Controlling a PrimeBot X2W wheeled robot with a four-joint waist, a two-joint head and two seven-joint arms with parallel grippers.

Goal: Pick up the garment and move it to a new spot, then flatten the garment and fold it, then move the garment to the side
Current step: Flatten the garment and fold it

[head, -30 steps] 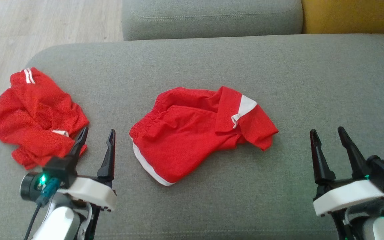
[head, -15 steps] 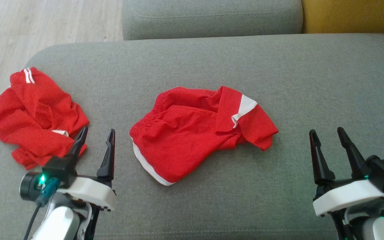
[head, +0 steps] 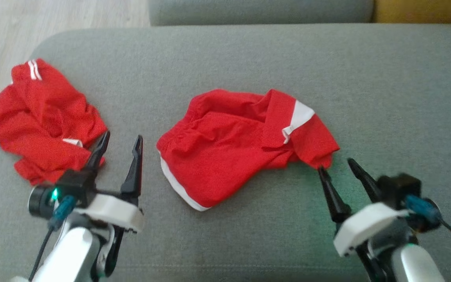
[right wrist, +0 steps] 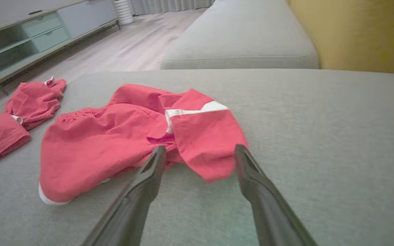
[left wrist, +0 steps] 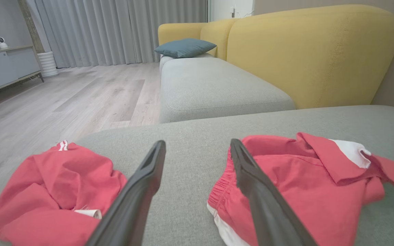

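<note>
Left gripper (head: 123,138): just left of shorts (head: 229,156), not touching them. Two dark fingers (head: 133,172) spread wide, nothing between, pointing away from robot. White wrist block (head: 110,211) and pale forearm (head: 71,254) come up from below-left of shorts.

Right gripper (head: 336,165): at near right corner of shorts, fingers apart, empty, leaning toward shorts. Inner tip very close to hem; contact cannot be told. Right arm a little blurred.

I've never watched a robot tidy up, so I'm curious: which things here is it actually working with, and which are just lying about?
In the job: red fabric shorts with white trim, in the middle; open right end effector beside their right corner; open left end effector.
Lying about, probably: crumpled red garment with white stripes at left; blue fabric pillow; yellow upholstered sofa back.
</note>
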